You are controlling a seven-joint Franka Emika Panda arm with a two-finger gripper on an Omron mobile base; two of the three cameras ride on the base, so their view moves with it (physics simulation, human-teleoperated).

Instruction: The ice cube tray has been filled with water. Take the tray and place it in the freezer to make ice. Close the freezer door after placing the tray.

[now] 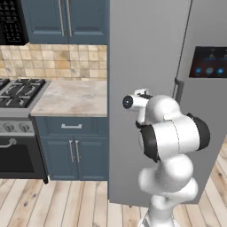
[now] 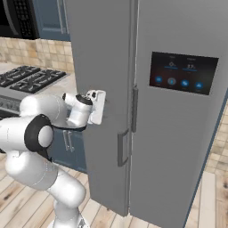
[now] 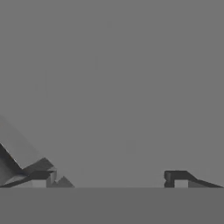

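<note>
While the hand faces the freezer door [image 2: 104,89] at close range, I read the gripper [image 3: 109,178] in the hand view: its two dark finger tips stand wide apart with nothing between them, pointed squarely at plain grey steel. In the right base view the white hand sits against or just off the door's outer face; I cannot tell whether it touches.

The door stands nearly shut, its free edge a little forward of the neighbouring door with the dark display panel [image 2: 183,72]. The dark bar handle [image 2: 122,148] hangs lower on the door's edge, below and to the side of the hand.

The ice cube tray is not identifiable in these views, so I cannot state its location. The pale counter [image 1: 73,96] beside the stove [image 1: 20,93] shows a bare top.

Handling judgement:
- The door is stiff and rigid, and should swing on its hinge under a flat push. A smooth steel face may let the fingers slide, so I would press squarely and well away from the hinge side.
- To pull instead, take the bar handle across its width.
- The tray, if water-filled, is light but spill-prone: grip a rim on the long side and keep it level.
</note>
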